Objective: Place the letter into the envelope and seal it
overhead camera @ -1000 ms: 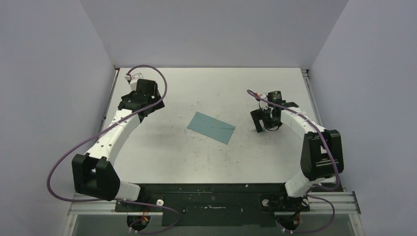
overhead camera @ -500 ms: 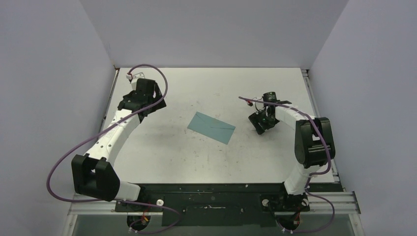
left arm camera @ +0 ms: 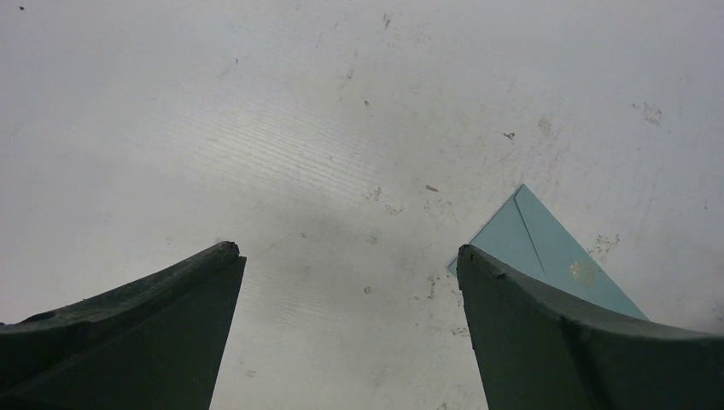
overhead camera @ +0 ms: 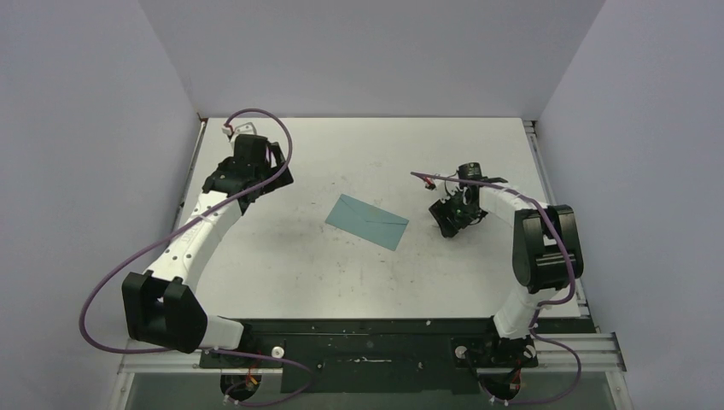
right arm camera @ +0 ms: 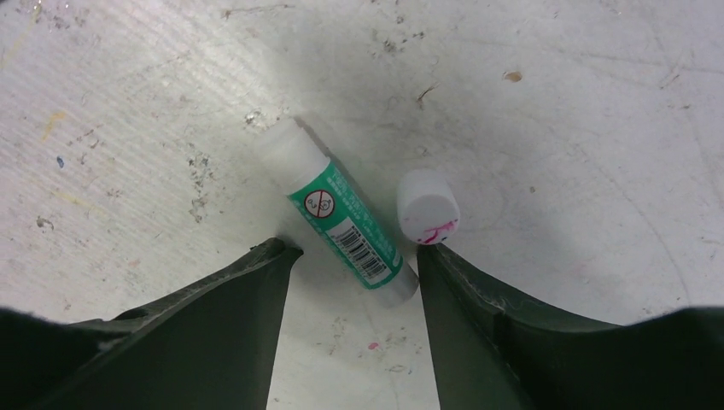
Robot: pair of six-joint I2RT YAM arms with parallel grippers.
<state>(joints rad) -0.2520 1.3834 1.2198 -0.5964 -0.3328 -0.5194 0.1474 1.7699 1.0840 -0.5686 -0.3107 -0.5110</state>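
A flat, rectangular envelope [overhead camera: 367, 221] of teal blue-green paper lies near the middle of the grey table [overhead camera: 282, 273]. It rests flat on the table surface, closed, with no part lifted. Its long sides run at a slant to the table's edges: the left end points towards the far-left corner, the right end towards the near-right. Faint diagonal fold lines cross its face. In the left wrist view one pointed corner of it [left arm camera: 555, 256] shows, with a seam and a small pale smudge.
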